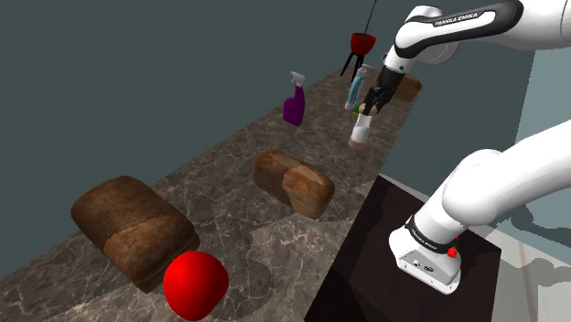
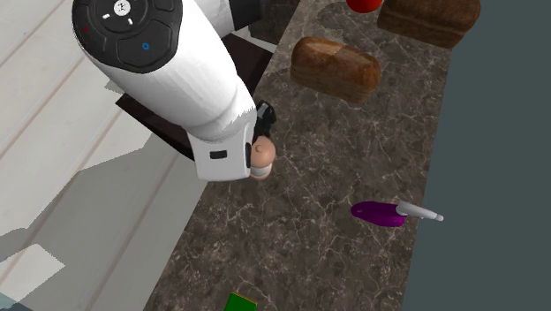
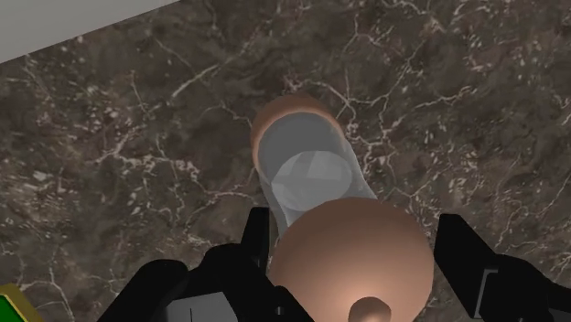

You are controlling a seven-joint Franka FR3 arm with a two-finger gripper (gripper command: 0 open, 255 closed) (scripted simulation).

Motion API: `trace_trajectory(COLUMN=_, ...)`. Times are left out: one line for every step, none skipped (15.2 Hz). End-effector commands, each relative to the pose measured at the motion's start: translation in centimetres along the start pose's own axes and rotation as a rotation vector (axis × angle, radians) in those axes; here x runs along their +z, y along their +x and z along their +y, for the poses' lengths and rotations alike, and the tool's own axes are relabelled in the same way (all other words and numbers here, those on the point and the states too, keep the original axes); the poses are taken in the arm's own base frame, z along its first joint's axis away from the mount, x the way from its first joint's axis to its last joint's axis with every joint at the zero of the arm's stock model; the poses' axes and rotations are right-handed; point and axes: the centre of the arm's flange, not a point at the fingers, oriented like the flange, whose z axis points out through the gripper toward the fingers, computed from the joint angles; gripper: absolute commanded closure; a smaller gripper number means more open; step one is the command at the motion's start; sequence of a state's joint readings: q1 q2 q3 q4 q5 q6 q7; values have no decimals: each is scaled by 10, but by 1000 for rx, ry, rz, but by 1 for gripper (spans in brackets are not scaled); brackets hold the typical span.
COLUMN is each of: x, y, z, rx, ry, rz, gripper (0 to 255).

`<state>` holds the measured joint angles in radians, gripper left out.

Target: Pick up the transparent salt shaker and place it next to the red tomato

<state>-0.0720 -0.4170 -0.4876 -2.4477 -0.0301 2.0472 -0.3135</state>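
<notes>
Shoulder view, left to right: red tomato at the marble counter's near end, then the salt shaker well apart, upright by the counter edge under the gripper. The gripper straddles its tan cap; clamped or not, cannot tell. Judged light, rigid, slick and breakable: grip just below the cap with moderate squeeze.
</notes>
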Motion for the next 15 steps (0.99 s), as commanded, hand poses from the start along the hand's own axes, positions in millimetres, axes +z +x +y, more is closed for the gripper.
trace_trajectory(x=-12, y=2, z=-1, rx=0, ry=0, rz=0, gripper=255)
trace_trajectory(x=-17, y=2, z=-2, rx=0, ry=0, rz=0, gripper=255)
trace_trajectory(x=-22, y=2, z=-3, rx=0, ry=0, rz=0, gripper=255)
trace_trajectory(x=-27, y=2, z=-4, rx=0, ry=0, rz=0, gripper=255)
trace_trajectory(x=-32, y=2, z=-5, rx=0, ry=0, rz=0, gripper=255)
trace_trajectory(x=-38, y=2, z=-6, rx=0, ry=0, rz=0, gripper=255)
trace_trajectory(x=-43, y=2, z=-7, rx=0, ry=0, rz=0, gripper=255)
trace_trajectory(x=-48, y=3, z=-7, rx=0, ry=0, rz=0, gripper=255)
trace_trajectory(x=-53, y=3, z=-8, rx=0, ry=0, rz=0, gripper=255)
trace_trajectory(x=-59, y=3, z=-9, rx=0, ry=0, rz=0, gripper=255)
trace_trajectory(x=-64, y=3, z=-10, rx=0, ry=0, rz=0, gripper=255)
trace_trajectory(x=-69, y=3, z=-11, rx=0, ry=0, rz=0, gripper=255)
trace_trajectory(x=-74, y=3, z=-12, rx=0, ry=0, rz=0, gripper=255)
trace_trajectory(x=-79, y=3, z=-13, rx=0, ry=0, rz=0, gripper=255)
trace_trajectory(x=-85, y=4, z=-13, rx=0, ry=0, rz=0, gripper=255)
